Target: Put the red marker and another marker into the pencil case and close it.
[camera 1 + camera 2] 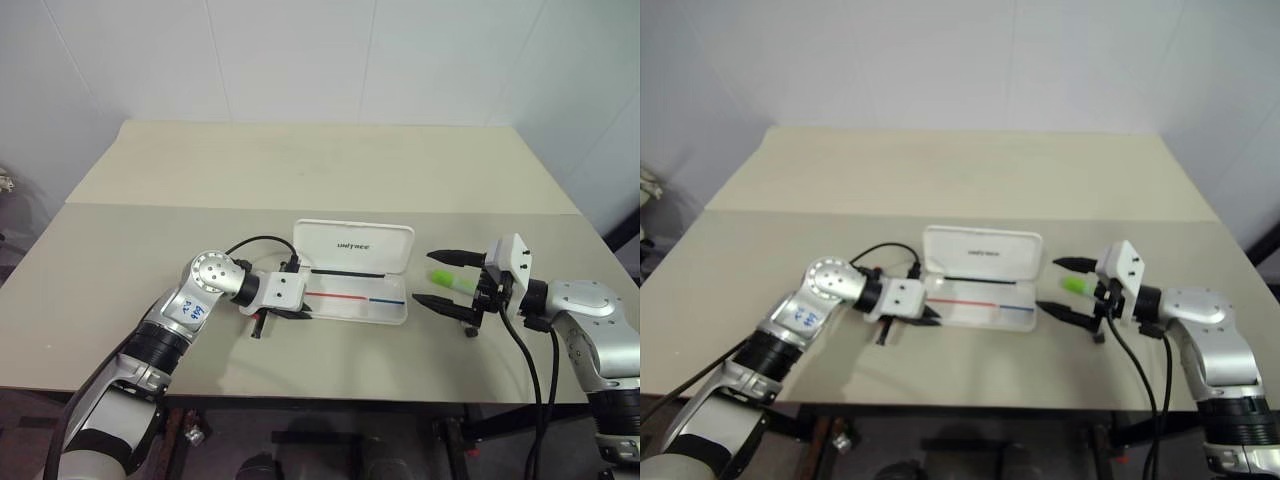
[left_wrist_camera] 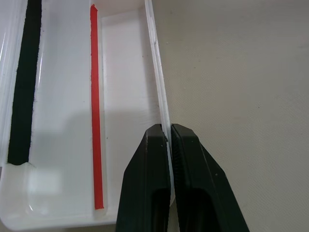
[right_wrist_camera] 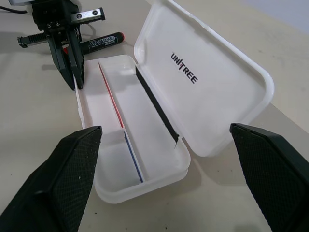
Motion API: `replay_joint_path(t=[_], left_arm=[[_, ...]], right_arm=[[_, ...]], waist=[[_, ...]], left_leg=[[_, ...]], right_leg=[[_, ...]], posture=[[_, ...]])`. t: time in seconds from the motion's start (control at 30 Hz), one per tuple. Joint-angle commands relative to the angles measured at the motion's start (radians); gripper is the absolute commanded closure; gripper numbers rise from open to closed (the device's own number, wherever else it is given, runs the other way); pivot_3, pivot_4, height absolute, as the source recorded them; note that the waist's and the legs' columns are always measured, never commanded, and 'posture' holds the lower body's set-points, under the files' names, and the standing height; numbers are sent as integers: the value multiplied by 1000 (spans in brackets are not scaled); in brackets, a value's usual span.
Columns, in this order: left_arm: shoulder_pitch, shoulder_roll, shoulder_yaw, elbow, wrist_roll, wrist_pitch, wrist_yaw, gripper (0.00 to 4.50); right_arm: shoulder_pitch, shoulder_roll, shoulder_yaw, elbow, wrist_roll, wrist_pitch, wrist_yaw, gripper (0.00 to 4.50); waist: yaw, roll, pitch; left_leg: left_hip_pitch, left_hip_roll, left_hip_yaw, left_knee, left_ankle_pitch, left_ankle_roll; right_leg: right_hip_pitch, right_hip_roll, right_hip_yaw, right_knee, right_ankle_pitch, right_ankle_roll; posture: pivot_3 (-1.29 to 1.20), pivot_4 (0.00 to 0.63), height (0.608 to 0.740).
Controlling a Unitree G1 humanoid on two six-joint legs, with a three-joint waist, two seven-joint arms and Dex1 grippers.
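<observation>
The white pencil case (image 1: 356, 303) lies open at the table's middle, its lid (image 3: 207, 82) tipped up at the back and its tray empty. My left gripper (image 2: 169, 131) is shut on the tray's thin front wall near its left end. The red marker (image 3: 104, 41) lies on the table under that gripper, outside the case. My right gripper (image 1: 428, 277) stands open just right of the case, pointing at it. The lime-green highlighter (image 1: 452, 281) shows between its spread fingers; I cannot tell whether they touch it.
The beige table (image 1: 300, 180) stretches back to a white wall. A black cable (image 1: 255, 243) loops above my left wrist. The table's front edge runs close below both grippers.
</observation>
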State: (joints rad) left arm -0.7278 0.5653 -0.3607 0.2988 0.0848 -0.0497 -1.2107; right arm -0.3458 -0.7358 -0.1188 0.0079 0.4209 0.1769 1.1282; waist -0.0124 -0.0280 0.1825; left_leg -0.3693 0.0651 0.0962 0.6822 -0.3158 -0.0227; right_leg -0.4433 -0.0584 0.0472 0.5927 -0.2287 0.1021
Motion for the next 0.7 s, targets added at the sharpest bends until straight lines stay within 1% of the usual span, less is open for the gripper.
replay_joint_path(t=[0.03, 0.2, 0.27, 0.3, 0.7], left_arm=[[17, -3, 12, -68, -10, 65, 11, 4493], [22, -1, 4, -143, 11, 153, 34, 4493], [14, -1, 3, -163, 20, 182, 45, 4493], [8, -2, 5, -176, 20, 197, 47, 4493], [20, 15, 10, -347, -1, 309, 37, 4493]], right_arm=[[-10, -3, -19, -25, 11, -11, -6, 0], [-12, -3, -19, -19, 8, -14, -7, 0], [-14, -2, -18, -17, 7, -15, -8, 0], [-14, -2, -18, -17, 7, -16, -9, 0], [-14, 1, -14, -14, 2, -19, -14, 0]], waist=[[-1, 0, 0], [-1, 0, 0], [0, 0, 0], [0, 0, 0], [0, 0, 0]], left_leg=[[0, 0, 0, 0, 0, 0], [-1, 0, 0, 0, 0, 0], [-1, 0, 0, 0, -1, 1], [-1, 0, 0, 0, -1, 1], [-2, 0, 0, -1, -2, 1]], right_leg=[[0, 0, 0, 0, 0, 0], [0, 0, 0, 0, 1, 2], [0, 0, 0, 0, 4, 8], [0, 0, 0, -1, 4, 8], [0, 0, 0, -2, 4, 7]], posture=[[0, 150, 740], [0, 150, 740], [0, 150, 740], [0, 150, 740], [0, 150, 740]])
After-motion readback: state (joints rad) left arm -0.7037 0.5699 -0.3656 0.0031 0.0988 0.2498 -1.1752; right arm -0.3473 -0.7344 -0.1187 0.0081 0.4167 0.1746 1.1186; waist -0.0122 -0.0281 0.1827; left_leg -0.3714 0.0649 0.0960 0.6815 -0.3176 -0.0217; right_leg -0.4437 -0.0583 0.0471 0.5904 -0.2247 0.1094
